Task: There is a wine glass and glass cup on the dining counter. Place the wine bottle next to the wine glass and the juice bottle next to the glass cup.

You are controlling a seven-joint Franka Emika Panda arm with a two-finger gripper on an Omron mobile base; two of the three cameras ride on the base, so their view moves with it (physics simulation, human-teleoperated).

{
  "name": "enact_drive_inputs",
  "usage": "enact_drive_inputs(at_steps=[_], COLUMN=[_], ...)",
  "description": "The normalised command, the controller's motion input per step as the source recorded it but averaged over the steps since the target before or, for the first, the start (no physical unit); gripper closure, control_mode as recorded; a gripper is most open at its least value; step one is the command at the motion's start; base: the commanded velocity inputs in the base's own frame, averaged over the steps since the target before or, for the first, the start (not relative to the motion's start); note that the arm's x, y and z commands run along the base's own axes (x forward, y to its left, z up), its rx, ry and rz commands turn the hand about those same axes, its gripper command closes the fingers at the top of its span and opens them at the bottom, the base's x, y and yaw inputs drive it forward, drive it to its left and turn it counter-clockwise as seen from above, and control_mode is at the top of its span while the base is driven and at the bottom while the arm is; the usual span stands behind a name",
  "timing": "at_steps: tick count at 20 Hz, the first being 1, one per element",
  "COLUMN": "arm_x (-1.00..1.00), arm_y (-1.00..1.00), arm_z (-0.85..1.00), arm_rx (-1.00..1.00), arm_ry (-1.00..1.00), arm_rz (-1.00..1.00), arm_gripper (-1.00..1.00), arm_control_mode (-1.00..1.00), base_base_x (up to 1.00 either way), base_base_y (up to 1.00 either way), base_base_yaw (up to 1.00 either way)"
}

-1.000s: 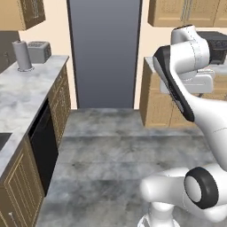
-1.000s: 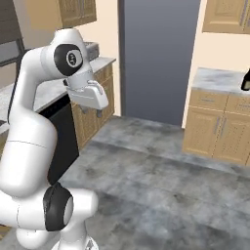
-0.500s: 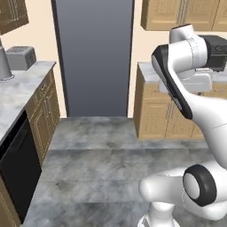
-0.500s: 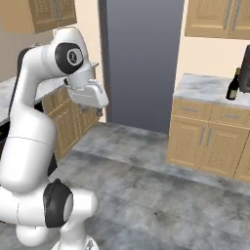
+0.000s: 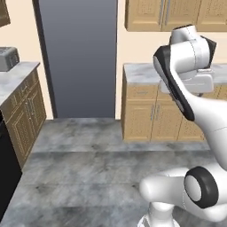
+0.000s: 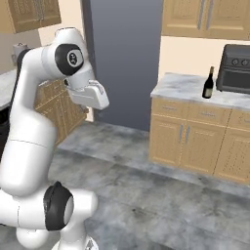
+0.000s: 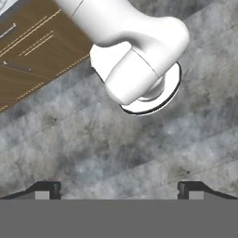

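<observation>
Pincer (image 7: 119, 188) jaws stand wide apart, nothing between them. It points straight down at grey stone floor (image 7: 116, 148); the two finger tips (image 7: 44, 189) sit at the bottom of the hand view, with wooden cabinet fronts (image 7: 28, 51) off to one upper corner of that view.

Wine bottle (image 6: 208, 83): dark, slim neck, upright on the marble counter (image 6: 185, 88) with cabinet doors, well apart from the pincer, across open floor, forward and to the right of the arm. It stands just beside a dark countertop oven (image 6: 235, 68), not touching as far as I can tell. Bottle closed; contents not visible.

Other task items not seen here.

Room to move: wide clear floor (image 5: 88, 164) between the base and the cabinets. Tall grey panel (image 5: 77, 57) straight ahead. In the left base view a second marble counter runs down the left side with a toaster (image 5: 8, 58) on it, well apart from the pincer.

Versus earlier frames: whole scene has slid sideways in both base views, so the base has turned, not the objects. Right-hand counter is now more central, and the bottle sits further in from the right edge. Arm pose looks unchanged, jaws same width.
</observation>
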Motion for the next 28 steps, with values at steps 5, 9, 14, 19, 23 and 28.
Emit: enact_drive_inputs(at_steps=[5, 9, 14, 19, 23, 28], arm_x=[0.00, 0.00, 0.00, 0.00, 0.00, 0.00], arm_y=[0.00, 0.00, 0.00, 0.00, 0.00, 0.00], arm_z=[0.00, 0.00, 0.00, 0.00, 0.00, 0.00], arm_rx=[0.00, 0.00, 0.00, 0.00, 0.00, 0.00], arm_ry=[0.00, 0.00, 0.00, 0.00, 0.00, 0.00], arm_rz=[0.00, 0.00, 0.00, 0.00, 0.00, 0.00], arm_gripper=[-1.00, -1.00, -1.00, -1.00, -1.00, -1.00], arm_control_mode=[1.00, 1.00, 1.00, 1.00, 1.00, 1.00], base_base_x=[0.54, 0.83, 0.75, 0.61, 0.59, 0.71], base_base_y=[-0.50, -0.49, -0.48, -0.40, -0.20, -0.34], base_base_yaw=[0.00, 0.00, -0.08, -0.15, -0.21, -0.19])
